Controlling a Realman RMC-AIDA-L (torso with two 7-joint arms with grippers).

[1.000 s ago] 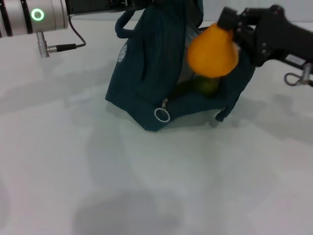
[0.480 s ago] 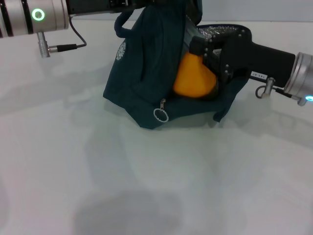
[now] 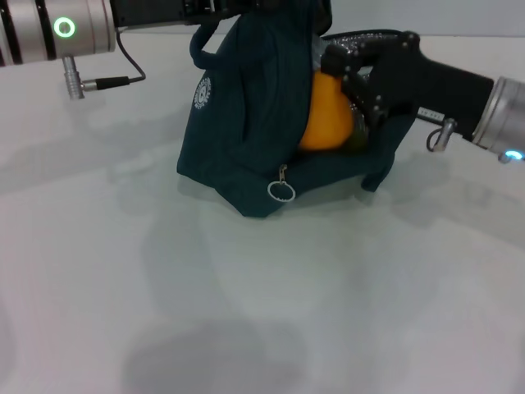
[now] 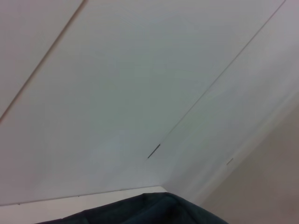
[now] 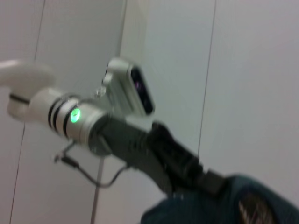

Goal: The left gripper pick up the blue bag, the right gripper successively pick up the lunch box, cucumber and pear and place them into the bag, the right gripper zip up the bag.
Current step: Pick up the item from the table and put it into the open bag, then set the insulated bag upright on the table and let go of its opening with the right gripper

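Observation:
The blue bag (image 3: 246, 131) stands on the white table (image 3: 246, 312), its top held up by my left gripper (image 3: 246, 6) at the upper edge of the head view. The right wrist view shows that left gripper (image 5: 205, 179) clamped on the bag's (image 5: 243, 205) top fabric. My right gripper (image 3: 349, 94) reaches into the bag's side opening from the right, shut on the orange pear (image 3: 326, 115), which sits half inside the opening. The zipper's ring pull (image 3: 281, 190) hangs at the front. The lunch box and cucumber are hidden. The left wrist view shows only a bag edge (image 4: 149, 210).
A silver connector and black cable (image 3: 98, 80) hang from the left arm's wrist at the far left. A silver fitting (image 3: 440, 135) juts from the right arm. Bare tabletop spreads in front of the bag.
The right gripper carried the pear from above the bag's opening down and left into it, and has now pushed it a little deeper. The bag shifted slightly. The left arm stayed put.

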